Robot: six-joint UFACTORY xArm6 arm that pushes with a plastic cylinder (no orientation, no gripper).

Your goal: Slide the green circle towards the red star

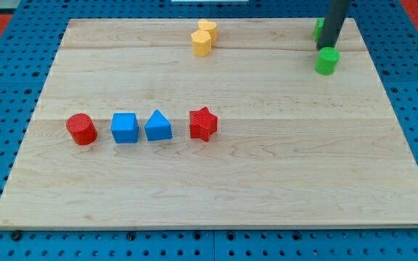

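The green circle (327,61) stands near the view's top right of the wooden board (216,188). My tip (324,48) rests just above the circle, at its upper left edge, apparently touching it. The red star (202,124) sits near the board's middle, far to the lower left of the circle. A second green block (318,29) is partly hidden behind the rod; its shape cannot be made out.
Left of the star, in a row, are a blue triangle (158,126), a blue cube (125,128) and a red cylinder (82,129). Two yellow blocks (204,38) sit together at the top middle. The board's top edge is close behind my tip.
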